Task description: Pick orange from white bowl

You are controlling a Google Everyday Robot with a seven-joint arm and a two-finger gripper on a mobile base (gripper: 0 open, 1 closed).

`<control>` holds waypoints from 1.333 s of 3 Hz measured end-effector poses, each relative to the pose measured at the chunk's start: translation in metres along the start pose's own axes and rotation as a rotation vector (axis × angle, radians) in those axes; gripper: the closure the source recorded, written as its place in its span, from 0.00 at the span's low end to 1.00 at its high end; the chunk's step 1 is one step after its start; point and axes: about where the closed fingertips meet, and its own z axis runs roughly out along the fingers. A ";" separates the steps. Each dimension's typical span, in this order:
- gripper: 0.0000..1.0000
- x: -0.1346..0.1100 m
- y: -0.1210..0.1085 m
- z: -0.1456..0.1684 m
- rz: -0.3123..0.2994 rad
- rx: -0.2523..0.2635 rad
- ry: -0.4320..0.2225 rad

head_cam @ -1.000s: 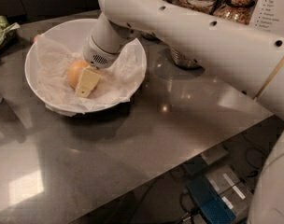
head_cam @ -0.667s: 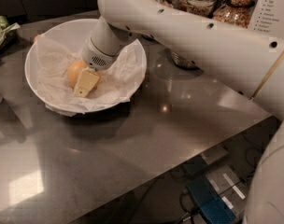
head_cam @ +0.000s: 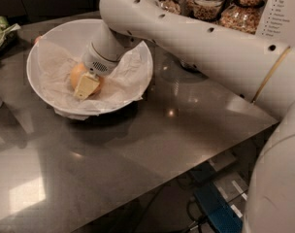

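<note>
In the white bowl [head_cam: 65, 33], at the far left of the desk [head_cam: 138, 144], camera view: my tool [head_cam: 85, 85] reaches down from the right onto the orange [head_cam: 75, 74], which rests on crinkled paper [head_cam: 123, 76]. The orange lies just behind and left of the tool, touching it. Whether the tool is spread or pinching, I cannot tell.

Dark glossy tabletop [head_cam: 138, 149], patches of light glare [head_cam: 26, 194], grain jars [head_cam: 208, 1] behind, blue box [head_cam: 218, 211] on floor [head_cam: 172, 203]
</note>
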 end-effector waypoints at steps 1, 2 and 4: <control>0.67 0.000 0.000 0.000 0.000 0.000 0.000; 0.88 -0.002 -0.001 -0.003 0.000 0.000 0.000; 1.00 0.001 -0.033 -0.071 -0.040 0.079 -0.169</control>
